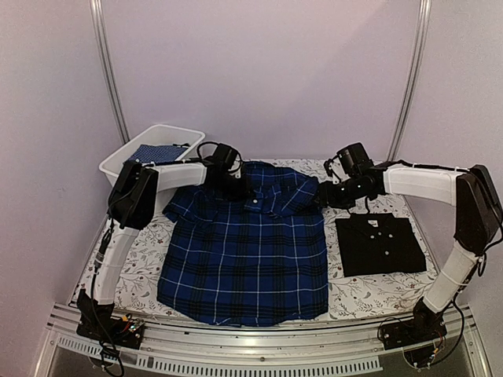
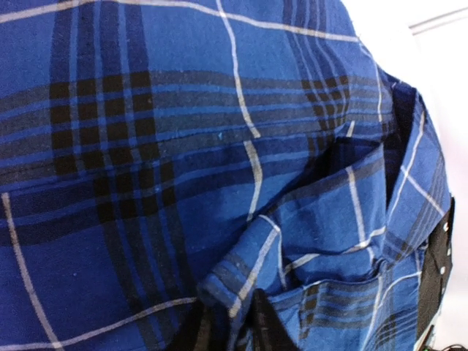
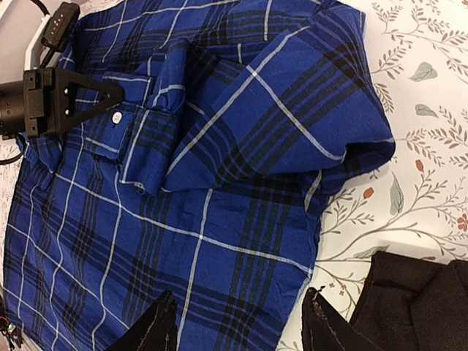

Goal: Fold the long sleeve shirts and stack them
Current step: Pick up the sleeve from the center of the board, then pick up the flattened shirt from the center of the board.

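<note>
The navy-and-blue plaid shirt (image 1: 244, 251) lies spread front-down in the middle of the table, its right sleeve folded in over the back (image 3: 278, 110). My left gripper (image 1: 236, 184) is at the cuff of that sleeve, shut on a fold of the plaid cloth (image 2: 241, 270), which fills the left wrist view; it also shows in the right wrist view (image 3: 95, 95). My right gripper (image 1: 324, 195) is open and empty, its fingers (image 3: 157, 329) spread just above the shirt's right edge. The black shirt (image 1: 380, 245) lies folded at the right; a corner shows in the right wrist view (image 3: 409, 300).
A white bin (image 1: 118, 161) at the back left holds a blue patterned cloth (image 1: 157, 151). The table has a floral cover (image 1: 141, 259). Bare cover shows between the two shirts (image 3: 380, 219). A metal rail runs along the near edge (image 1: 251, 345).
</note>
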Available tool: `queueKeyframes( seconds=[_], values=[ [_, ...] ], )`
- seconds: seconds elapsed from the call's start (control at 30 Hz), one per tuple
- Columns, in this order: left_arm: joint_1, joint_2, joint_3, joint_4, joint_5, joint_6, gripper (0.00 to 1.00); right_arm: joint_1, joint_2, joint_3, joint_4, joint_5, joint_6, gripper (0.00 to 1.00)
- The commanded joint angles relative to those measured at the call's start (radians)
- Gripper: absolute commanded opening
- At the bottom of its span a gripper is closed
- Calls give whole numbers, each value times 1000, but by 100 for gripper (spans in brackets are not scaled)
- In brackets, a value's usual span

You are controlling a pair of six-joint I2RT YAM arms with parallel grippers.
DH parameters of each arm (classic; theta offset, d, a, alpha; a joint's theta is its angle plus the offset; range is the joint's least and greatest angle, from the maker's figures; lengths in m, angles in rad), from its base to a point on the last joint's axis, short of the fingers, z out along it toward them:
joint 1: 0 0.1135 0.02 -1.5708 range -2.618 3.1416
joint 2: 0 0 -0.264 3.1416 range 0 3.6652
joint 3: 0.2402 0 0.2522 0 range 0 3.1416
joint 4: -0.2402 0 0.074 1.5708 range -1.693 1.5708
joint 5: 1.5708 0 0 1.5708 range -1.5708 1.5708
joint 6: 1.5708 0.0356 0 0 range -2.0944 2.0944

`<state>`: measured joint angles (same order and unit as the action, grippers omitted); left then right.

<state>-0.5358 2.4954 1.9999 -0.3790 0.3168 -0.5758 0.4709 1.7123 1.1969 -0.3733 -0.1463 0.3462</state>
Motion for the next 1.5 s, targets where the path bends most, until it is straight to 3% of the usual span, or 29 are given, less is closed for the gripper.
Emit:
queueKeyframes(
  seconds=[0.0, 0.1, 0.47, 0.7, 0.9, 1.13, 1.2, 1.33, 1.47],
  values=[
    [-1, -64, 32, 34, 14, -1, 7, 3, -73, -67, 3, 7, 19, 57],
    [-1, -117, 36, 58, 3, 7, 0, 28, -117, -119, -7, 7, 31, 57],
    [21, -205, 105, 55, 16, 46, 0, 222, -324, -379, -122, 7, 260, 64],
    [23, -195, 168, 80, 43, 49, 0, 290, -388, -514, -46, -70, 418, 63],
    [22, -153, 256, 134, 71, 25, 0, 290, -323, -455, -22, -73, 407, 49],
    [15, -87, 325, 334, 130, -19, 0, 224, -252, -438, -25, -62, 357, 7],
    [7, -50, 398, 361, 127, -23, 0, 184, -256, -432, -34, -56, 328, 0],
    [5, 38, 538, 435, 111, -94, 0, 90, -267, -423, -80, -44, 258, 0],
    [18, 48, 543, 516, 103, -165, 0, 31, -306, -398, -143, -21, 188, 1]
  ],
)
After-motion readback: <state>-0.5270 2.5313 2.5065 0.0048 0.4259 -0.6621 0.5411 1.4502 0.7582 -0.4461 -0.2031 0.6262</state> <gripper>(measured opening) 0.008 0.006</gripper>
